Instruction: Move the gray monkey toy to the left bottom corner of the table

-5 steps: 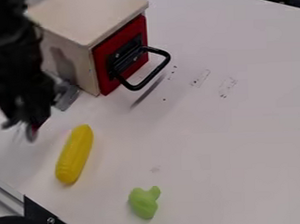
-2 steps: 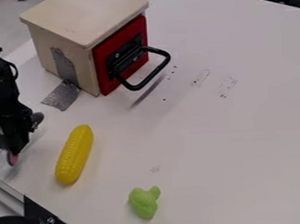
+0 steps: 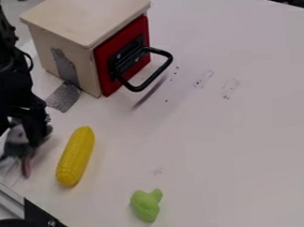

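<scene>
End effector points down at gray toy

The camera view looks down at a steep slant from above the table, fairly close in, with the fingers toward its left edge. It faces across the tabletop, taking in the wooden box beyond and to the right of the fingers, and nearer the camera than them, a stretch of table with its edge.
</scene>
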{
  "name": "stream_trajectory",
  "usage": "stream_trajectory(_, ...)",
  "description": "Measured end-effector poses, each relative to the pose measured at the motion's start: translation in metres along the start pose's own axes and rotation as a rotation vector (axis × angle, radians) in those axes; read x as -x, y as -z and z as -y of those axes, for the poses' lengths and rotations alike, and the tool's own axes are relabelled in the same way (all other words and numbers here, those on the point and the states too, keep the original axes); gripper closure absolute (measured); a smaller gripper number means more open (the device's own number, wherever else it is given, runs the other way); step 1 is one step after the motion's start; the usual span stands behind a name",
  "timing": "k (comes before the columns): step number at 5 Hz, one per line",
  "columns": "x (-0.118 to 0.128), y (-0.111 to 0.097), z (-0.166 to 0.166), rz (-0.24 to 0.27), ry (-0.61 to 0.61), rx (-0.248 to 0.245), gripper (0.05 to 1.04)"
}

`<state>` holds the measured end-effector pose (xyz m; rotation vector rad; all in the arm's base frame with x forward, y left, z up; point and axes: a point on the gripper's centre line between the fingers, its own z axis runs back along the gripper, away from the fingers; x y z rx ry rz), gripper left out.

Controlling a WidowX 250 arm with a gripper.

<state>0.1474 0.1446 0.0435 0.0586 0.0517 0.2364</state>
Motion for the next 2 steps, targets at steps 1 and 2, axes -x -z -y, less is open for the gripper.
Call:
stream_trajectory(1, 0.003, -0.027, 0.004, 0.063, 0.03, -0.014, 0.084)
stream_trajectory(2, 0.007, -0.049, 0.011, 0.1, 0.118, -0.002, 0.084)
